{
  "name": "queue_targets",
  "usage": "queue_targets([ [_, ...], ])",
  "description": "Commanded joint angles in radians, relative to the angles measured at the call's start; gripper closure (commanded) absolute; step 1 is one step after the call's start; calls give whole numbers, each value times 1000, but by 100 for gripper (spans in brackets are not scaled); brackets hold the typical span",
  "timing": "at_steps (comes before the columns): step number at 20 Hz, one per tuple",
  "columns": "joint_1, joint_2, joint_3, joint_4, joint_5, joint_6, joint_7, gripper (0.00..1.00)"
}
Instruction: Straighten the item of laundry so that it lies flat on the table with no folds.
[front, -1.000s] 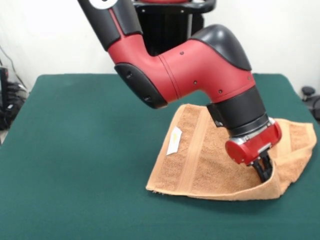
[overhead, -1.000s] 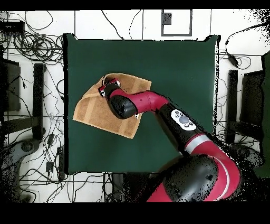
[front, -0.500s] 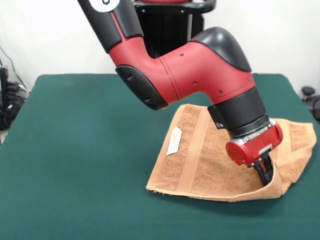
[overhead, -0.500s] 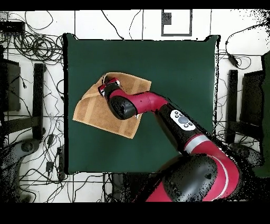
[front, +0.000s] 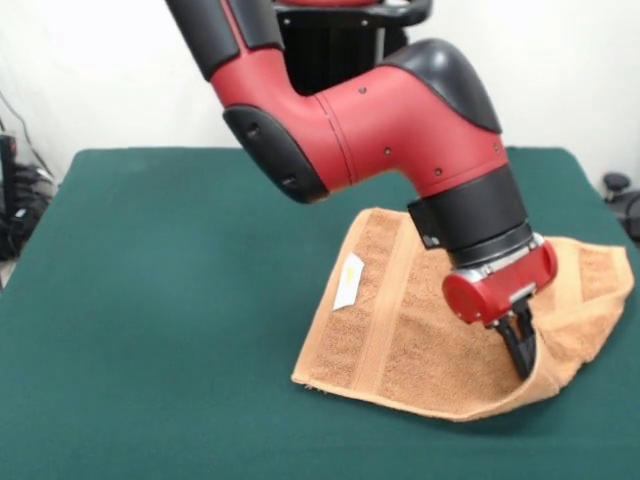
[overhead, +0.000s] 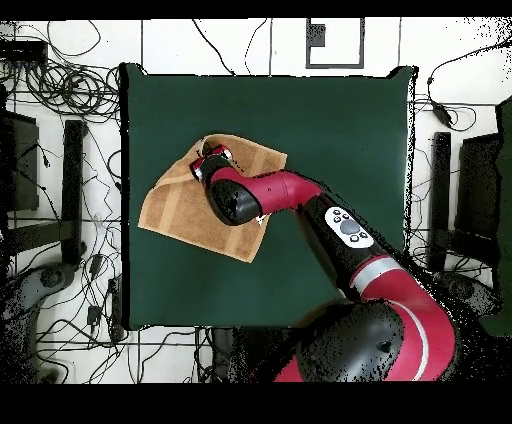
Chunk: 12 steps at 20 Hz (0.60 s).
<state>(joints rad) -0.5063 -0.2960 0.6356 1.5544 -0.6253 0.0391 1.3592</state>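
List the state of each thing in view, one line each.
Towel: folded over at one end, front edge lifted, not flat.
Tag: showing, lying on the towel.
Gripper: shut on the towel's folded edge, tilted.
Table: bare green cloth around the towel.

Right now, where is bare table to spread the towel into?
Bare felt of the table runs wide beyond the towel on the side away from the wall. Crowded: the table edge near the cables, where the claw grips a raised fold.
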Motion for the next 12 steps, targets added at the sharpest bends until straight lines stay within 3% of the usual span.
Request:
queue_targets([
  [1, 31, -31, -72, 2, 35, 200, 68, 100],
  [6, -12, -16, 7, 17, 57, 178, 84, 100],
  [12, -30, 5, 31, 15, 57, 184, 61, 100],
])
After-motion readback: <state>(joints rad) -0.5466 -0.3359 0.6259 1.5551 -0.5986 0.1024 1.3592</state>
